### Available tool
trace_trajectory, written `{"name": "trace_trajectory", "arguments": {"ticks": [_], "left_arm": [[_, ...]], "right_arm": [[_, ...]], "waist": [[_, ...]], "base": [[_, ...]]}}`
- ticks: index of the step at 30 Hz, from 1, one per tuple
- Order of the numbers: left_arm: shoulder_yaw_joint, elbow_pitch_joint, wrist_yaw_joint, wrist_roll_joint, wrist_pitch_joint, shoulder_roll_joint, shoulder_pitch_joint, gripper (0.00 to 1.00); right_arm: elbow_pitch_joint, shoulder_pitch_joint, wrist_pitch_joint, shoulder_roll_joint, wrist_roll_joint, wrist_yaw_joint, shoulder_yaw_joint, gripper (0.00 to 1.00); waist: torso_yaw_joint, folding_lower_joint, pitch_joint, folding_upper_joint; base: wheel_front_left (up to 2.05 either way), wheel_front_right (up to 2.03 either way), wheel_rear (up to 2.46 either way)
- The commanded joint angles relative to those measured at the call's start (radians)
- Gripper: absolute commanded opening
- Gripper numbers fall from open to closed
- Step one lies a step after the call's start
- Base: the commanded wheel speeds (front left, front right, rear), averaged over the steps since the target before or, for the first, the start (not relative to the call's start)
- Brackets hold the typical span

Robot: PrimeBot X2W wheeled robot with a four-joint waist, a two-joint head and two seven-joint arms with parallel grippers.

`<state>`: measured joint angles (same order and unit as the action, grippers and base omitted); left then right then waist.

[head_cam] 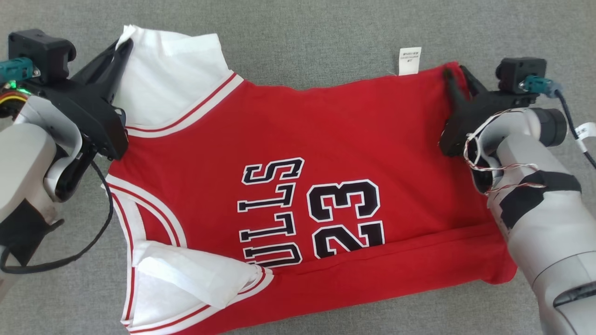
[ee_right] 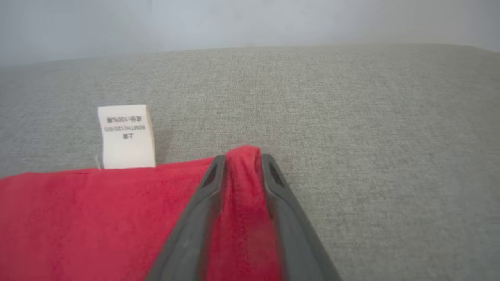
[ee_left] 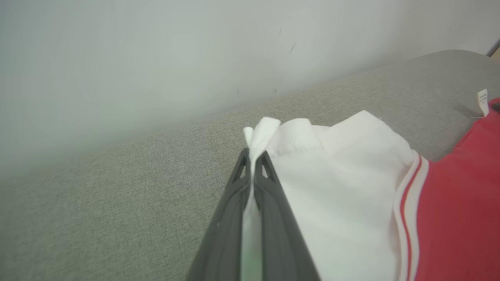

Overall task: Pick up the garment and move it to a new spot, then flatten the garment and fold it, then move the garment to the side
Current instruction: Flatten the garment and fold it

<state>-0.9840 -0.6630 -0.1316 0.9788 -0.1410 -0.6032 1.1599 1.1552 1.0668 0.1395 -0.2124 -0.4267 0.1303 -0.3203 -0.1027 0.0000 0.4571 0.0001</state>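
Fold step, I'd say: left pincer (ee_left: 254,155) clamps red-and-white cloth basketball jersey (head_cam: 298,135) by its sleeve, right pincer (ee_right: 244,159) is closing on its hem corner; next, lift both evenly.

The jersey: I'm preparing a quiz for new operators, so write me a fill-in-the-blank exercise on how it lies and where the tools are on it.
1. The left tool is shut on the ____ sleeve of the jersey.
2. The right tool is closing on a fold of ____ fabric.
3. The number printed on the jersey is ____.
4. The care label lies on ____ upholstery.
Missing words: white; red; 23; grey.
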Motion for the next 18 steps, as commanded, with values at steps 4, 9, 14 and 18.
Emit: {"name": "trace_trajectory", "arguments": {"ticks": [4, 9, 14, 18], "left_arm": [[-0.008, -0.003, 0.002, 0.026, -0.017, 0.004, 0.030, 0.00], [0.001, -0.028, 0.002, 0.048, -0.049, 0.011, 0.056, 0.00], [-0.018, -0.029, 0.002, 0.059, -0.084, 0.012, 0.029, 0.00], [-0.022, 0.002, 0.002, 0.071, -0.110, 0.004, -0.018, 0.00]], "right_arm": [[0.046, 0.047, 0.023, -0.002, 0.006, 0.001, 0.014, 0.00], [0.075, 0.090, 0.083, -0.010, 0.009, 0.001, 0.047, 0.00], [0.077, 0.054, 0.111, 0.001, 0.000, 0.001, 0.056, 0.00], [0.030, -0.008, 0.122, -0.002, -0.035, 0.001, 0.052, 0.00]], "waist": [[0.006, 0.0000, 0.012, -0.0001], [0.015, 0.0000, 0.014, -0.0001], [0.020, 0.0000, -0.016, -0.0001], [0.022, 0.0000, -0.053, -0.0001]], "base": [[0.00, 0.00, 0.00], [0.00, 0.00, 0.00], [0.00, 0.00, 0.00], [0.00, 0.00, 0.00]]}}
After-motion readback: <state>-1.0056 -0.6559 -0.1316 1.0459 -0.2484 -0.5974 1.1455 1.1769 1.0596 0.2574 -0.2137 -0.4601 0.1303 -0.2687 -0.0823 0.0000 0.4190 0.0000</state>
